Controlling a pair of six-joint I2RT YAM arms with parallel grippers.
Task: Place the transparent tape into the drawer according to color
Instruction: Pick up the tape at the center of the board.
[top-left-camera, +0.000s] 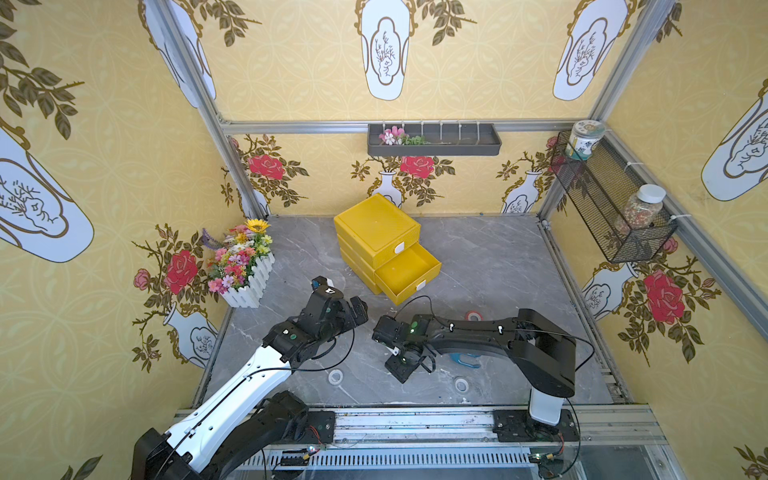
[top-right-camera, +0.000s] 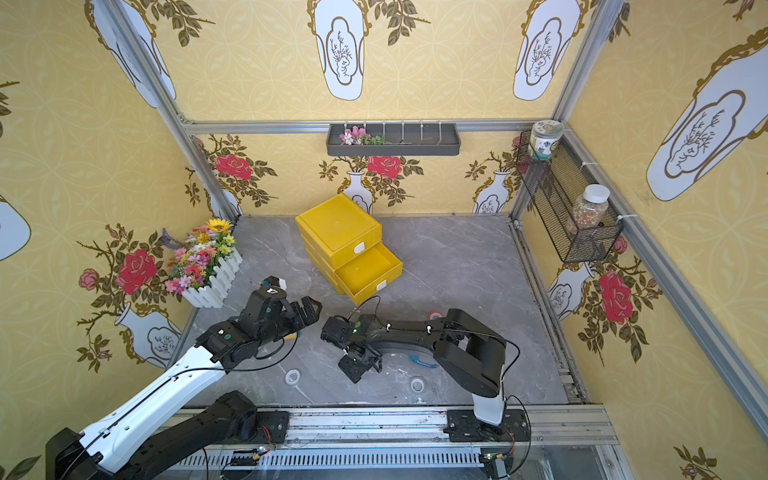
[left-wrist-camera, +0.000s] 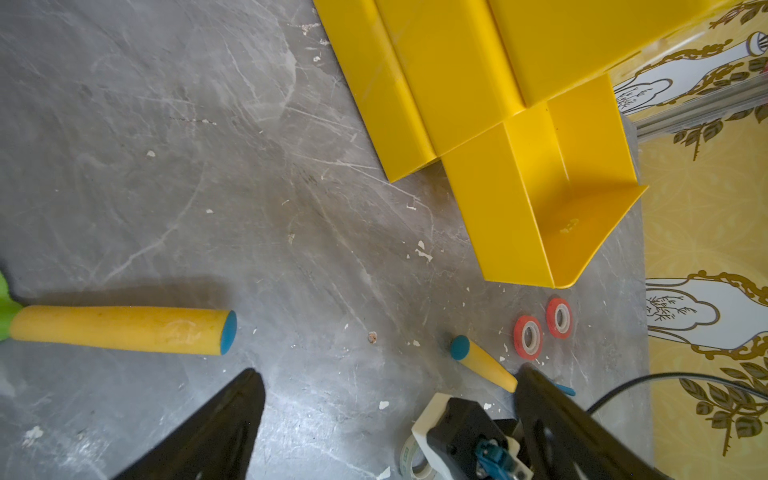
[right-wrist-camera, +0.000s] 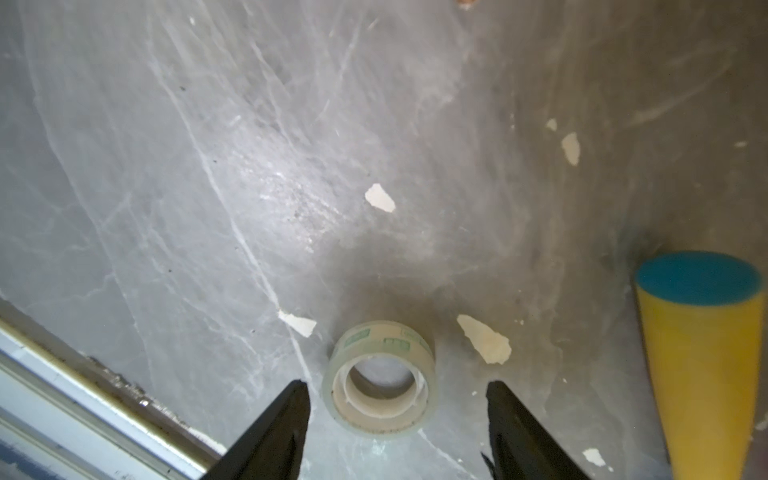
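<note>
A clear transparent tape roll (right-wrist-camera: 380, 380) lies flat on the grey table between the fingers of my right gripper (right-wrist-camera: 397, 386). That gripper is open, with a gap on each side of the roll. The same roll (left-wrist-camera: 411, 455) shows partly under the right gripper in the left wrist view. Two red rolls (left-wrist-camera: 528, 336) (left-wrist-camera: 559, 318) lie close to the open yellow drawer (left-wrist-camera: 582, 199). In both top views two more clear rolls (top-left-camera: 336, 377) (top-left-camera: 461, 384) lie near the front edge. My left gripper (left-wrist-camera: 388, 374) hovers open and empty, left of the drawer (top-left-camera: 407, 293).
A blue toy rake (top-left-camera: 463, 359) with a yellow handle (left-wrist-camera: 484, 363) lies under the right arm. A second yellow handle (left-wrist-camera: 120, 330) lies under the left arm. A flower box (top-left-camera: 245, 266) stands at the left wall. A wire basket (top-left-camera: 611, 208) with jars hangs on the right wall.
</note>
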